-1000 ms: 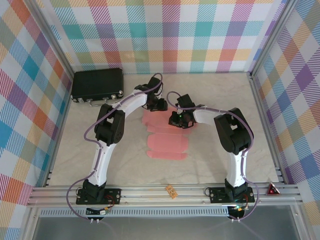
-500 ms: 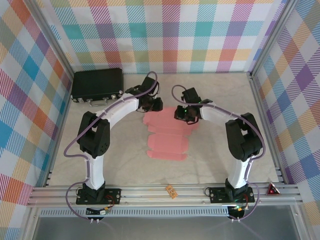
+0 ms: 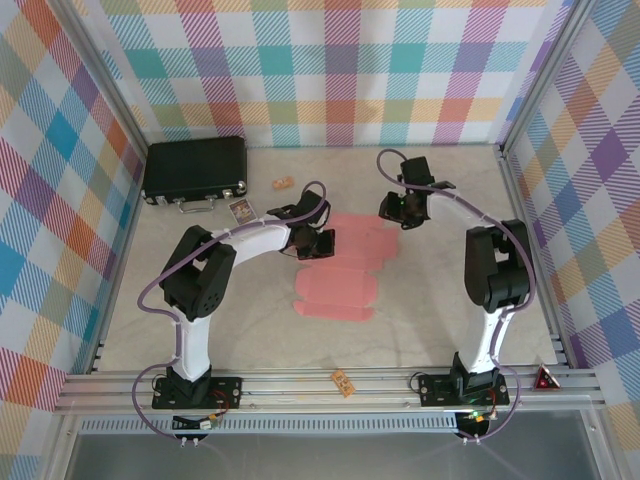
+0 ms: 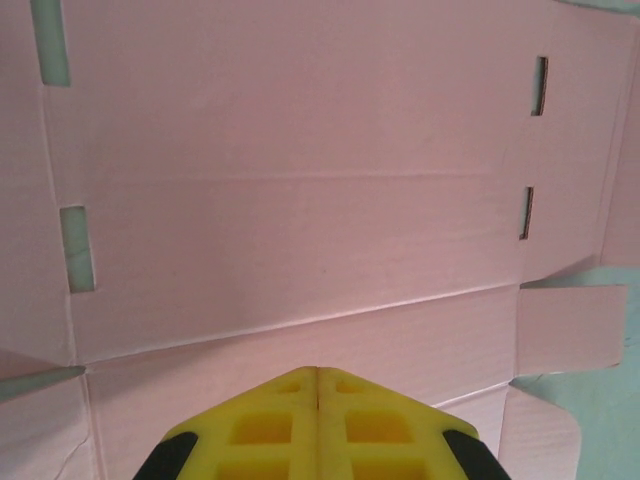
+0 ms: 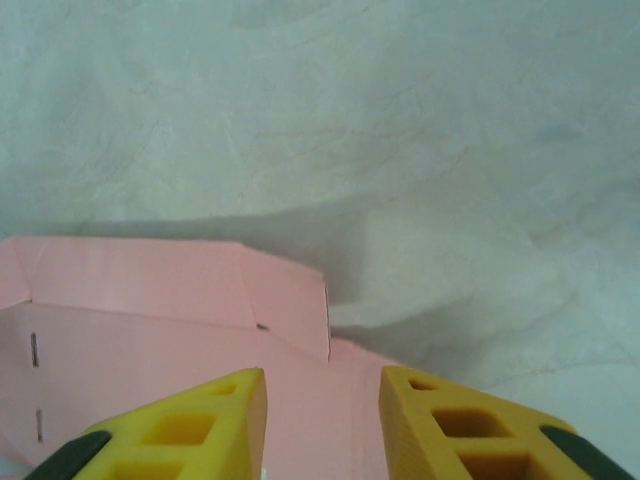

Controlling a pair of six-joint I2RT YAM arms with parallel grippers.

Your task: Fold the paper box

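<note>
White arms (image 3: 255, 238), black joints (image 3: 205, 285), purple cables (image 3: 141, 296), yellow end effector fingers (image 4: 270, 432).

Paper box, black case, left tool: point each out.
paper box (image 3: 352, 255): top external view, flat sheet's middle panel.
black case (image 3: 195, 167): top external view, lid centre.
left tool (image 4: 317, 372): left wrist view, where closed fingertips meet.

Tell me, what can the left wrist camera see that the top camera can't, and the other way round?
Left wrist camera: up close, thin slots and fold lines in the pink box, with the yellow left jaws shut at the bottom edge. Top camera: the left arm, the right arm, the black case at the back left, a small tag beside it, and the checked walls. Both: the box lying flat and unfolded on the table.
</note>
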